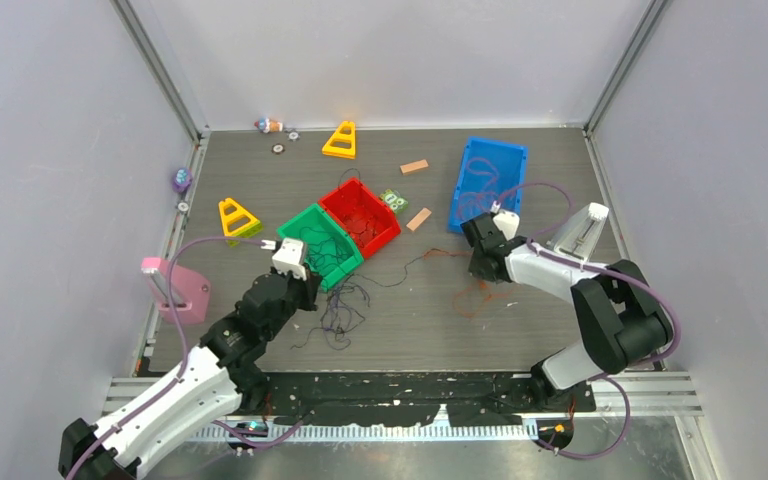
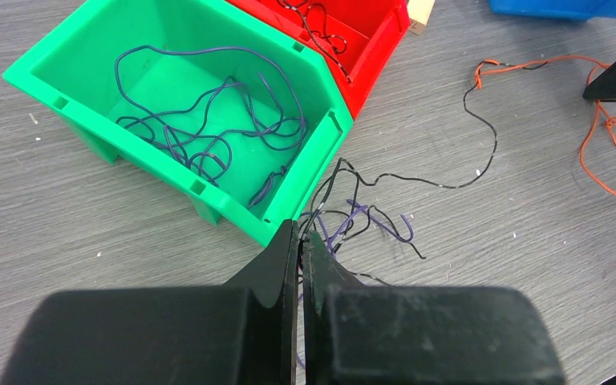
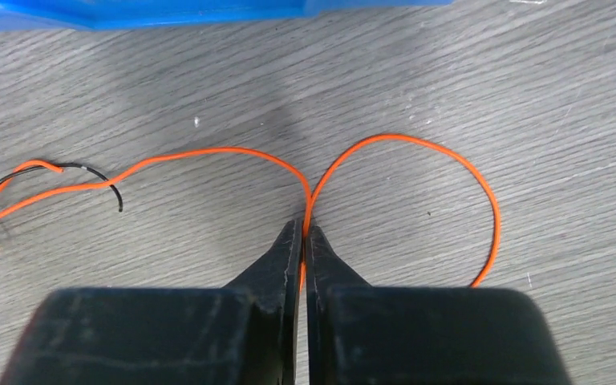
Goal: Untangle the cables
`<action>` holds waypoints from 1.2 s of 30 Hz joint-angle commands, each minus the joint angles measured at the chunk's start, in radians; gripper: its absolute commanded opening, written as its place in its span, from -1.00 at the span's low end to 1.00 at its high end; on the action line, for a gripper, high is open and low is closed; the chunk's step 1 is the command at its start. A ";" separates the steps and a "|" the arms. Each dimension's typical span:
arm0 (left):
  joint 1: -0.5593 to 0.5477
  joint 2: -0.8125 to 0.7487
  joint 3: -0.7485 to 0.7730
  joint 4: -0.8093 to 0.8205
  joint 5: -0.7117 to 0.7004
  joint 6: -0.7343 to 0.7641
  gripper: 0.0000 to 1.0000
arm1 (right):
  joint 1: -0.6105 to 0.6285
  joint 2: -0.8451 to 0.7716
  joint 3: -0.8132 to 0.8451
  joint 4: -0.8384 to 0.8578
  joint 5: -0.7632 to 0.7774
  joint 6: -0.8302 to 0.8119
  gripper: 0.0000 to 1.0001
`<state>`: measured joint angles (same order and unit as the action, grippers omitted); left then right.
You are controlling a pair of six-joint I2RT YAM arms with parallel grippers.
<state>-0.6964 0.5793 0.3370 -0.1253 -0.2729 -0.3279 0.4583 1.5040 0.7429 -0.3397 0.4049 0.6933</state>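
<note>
A tangle of black and purple cables (image 2: 361,220) lies beside the near corner of the green bin (image 2: 208,204). My left gripper (image 2: 300,233) is shut on strands of it; in the top view this gripper (image 1: 310,288) sits at the bin's corner. More purple cables (image 2: 208,120) lie inside the green bin. An orange cable (image 3: 417,143) loops on the table, and my right gripper (image 3: 305,228) is shut on it where the loop crosses. A black cable (image 2: 481,128) runs from the tangle to the orange one (image 1: 475,295), which lies by the right gripper (image 1: 480,270).
A red bin (image 1: 343,190) with dark cables touches the green bin (image 1: 298,218). A blue bin (image 1: 508,150) stands just beyond the right gripper. Two yellow triangles (image 1: 341,140) (image 1: 237,217), wooden blocks (image 1: 414,167) (image 1: 419,219) and a pink holder (image 1: 180,285) lie around.
</note>
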 commanded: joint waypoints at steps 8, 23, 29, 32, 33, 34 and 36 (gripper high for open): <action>-0.004 -0.112 0.009 -0.053 -0.202 -0.039 -1.00 | -0.130 -0.335 -0.049 -0.035 -0.080 0.009 -0.89; 0.000 -0.181 0.046 -0.493 -0.779 -0.546 -1.00 | -0.480 -0.628 0.299 -0.306 0.102 -0.034 -0.89; 0.001 -0.143 0.065 -0.470 -0.739 -0.533 -1.00 | -0.483 -0.621 0.368 -0.229 -0.068 -0.042 -0.89; 0.001 -0.165 0.030 -0.269 -0.514 -0.316 -1.00 | -0.480 -0.601 0.470 -0.220 -0.160 -0.063 -0.89; 0.001 -0.178 0.016 -0.217 -0.440 -0.273 -1.00 | -0.480 -0.588 0.494 -0.220 -0.185 -0.070 -0.89; 0.001 -0.191 0.003 -0.169 -0.373 -0.231 -1.00 | -0.480 -0.572 0.547 -0.224 -0.196 -0.082 -0.89; 0.000 -0.216 -0.020 -0.091 -0.254 -0.192 -1.00 | -0.480 -0.542 0.638 -0.242 -0.227 -0.097 -0.89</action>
<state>-0.6979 0.4053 0.3515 -0.4683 -0.7921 -0.6800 -0.0216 0.9306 1.1980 -0.6201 0.2882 0.6422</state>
